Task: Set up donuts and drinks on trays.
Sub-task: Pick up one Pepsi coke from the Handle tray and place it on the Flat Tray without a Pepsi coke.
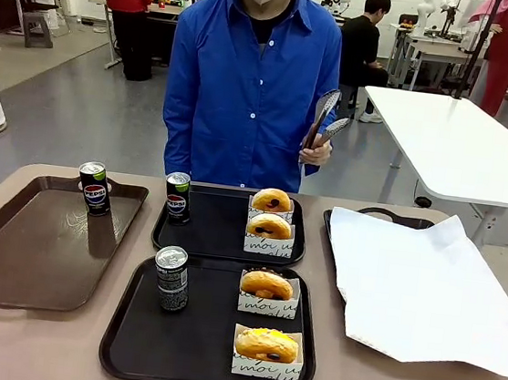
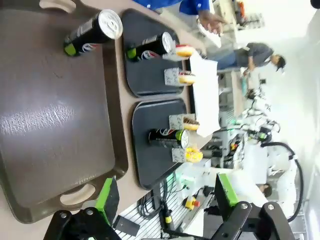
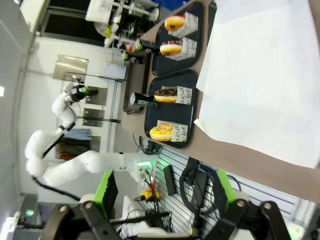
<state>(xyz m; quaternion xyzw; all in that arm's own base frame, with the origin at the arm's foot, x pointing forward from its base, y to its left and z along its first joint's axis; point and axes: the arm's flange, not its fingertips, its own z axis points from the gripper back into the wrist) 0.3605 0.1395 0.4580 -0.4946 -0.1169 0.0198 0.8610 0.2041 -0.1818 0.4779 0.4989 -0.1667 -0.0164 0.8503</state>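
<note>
Two black trays lie mid-table, the far tray (image 1: 217, 233) and the near tray (image 1: 186, 343). The far one holds a drink can (image 1: 177, 198) and two donuts (image 1: 272, 199) (image 1: 269, 226) in paper sleeves. On the near one stand a can (image 1: 171, 279), a chocolate donut (image 1: 266, 284) and a yellow donut (image 1: 266, 344). A third can (image 1: 95, 188) stands on the brown tray (image 1: 27, 247). My left gripper (image 2: 165, 200) hangs open off to the side of the brown tray. High over the table's right side, my right gripper (image 3: 165, 192) is open and holds nothing.
A large white paper sheet (image 1: 427, 283) covers another black tray (image 1: 389, 216) at the right. A person in a blue shirt stands at the far edge holding tongs (image 1: 325, 116) upright. A white table (image 1: 462, 140) stands behind at the right.
</note>
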